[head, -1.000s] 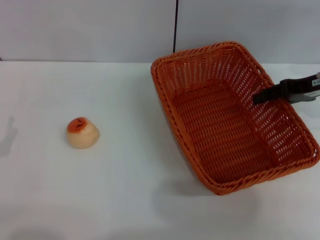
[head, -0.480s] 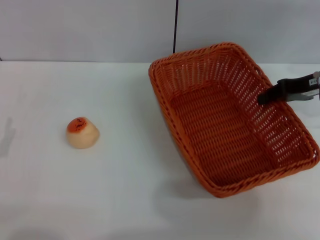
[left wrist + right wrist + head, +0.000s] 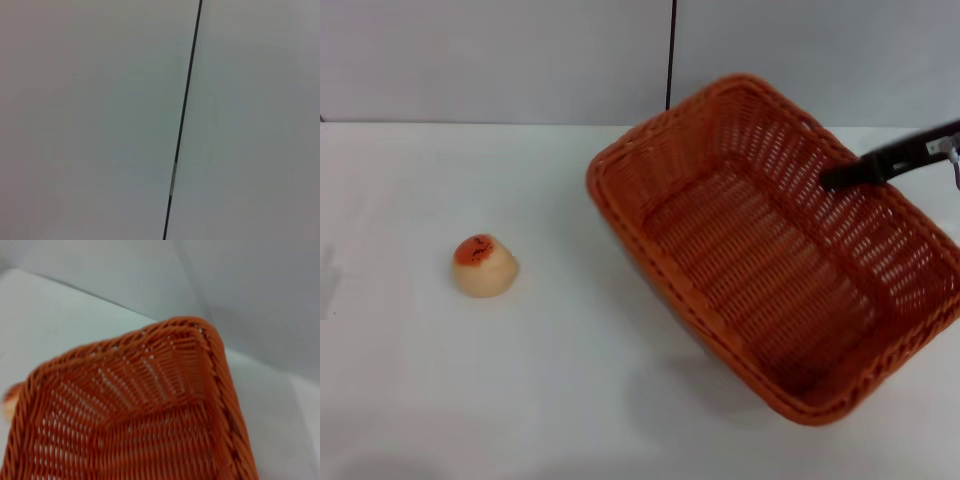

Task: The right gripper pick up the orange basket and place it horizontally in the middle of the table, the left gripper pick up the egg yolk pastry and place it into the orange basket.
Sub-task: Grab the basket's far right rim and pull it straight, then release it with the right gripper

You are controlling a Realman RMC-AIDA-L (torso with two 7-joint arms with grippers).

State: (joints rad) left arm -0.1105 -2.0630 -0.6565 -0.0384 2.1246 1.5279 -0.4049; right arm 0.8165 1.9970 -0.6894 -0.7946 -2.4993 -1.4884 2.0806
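Note:
The orange basket [image 3: 760,270] hangs tilted above the right half of the white table [image 3: 550,390], casting a shadow beneath it. My right gripper [image 3: 834,180] reaches in from the right edge and is shut on the basket's far right rim, one black finger lying inside the wall. The right wrist view looks down into a corner of the basket [image 3: 130,430] from close by. Far to the left on the table sits the egg yolk pastry [image 3: 485,265], upright and well apart from the basket. The left gripper is out of view.
A grey wall with a dark vertical seam [image 3: 671,50] stands behind the table. The left wrist view shows only that wall and seam [image 3: 182,120]. Bare tabletop lies between the pastry and the basket.
The basket has risen and swung to the left with the right gripper, its far left corner now closer to the table's middle. The pastry has not moved.

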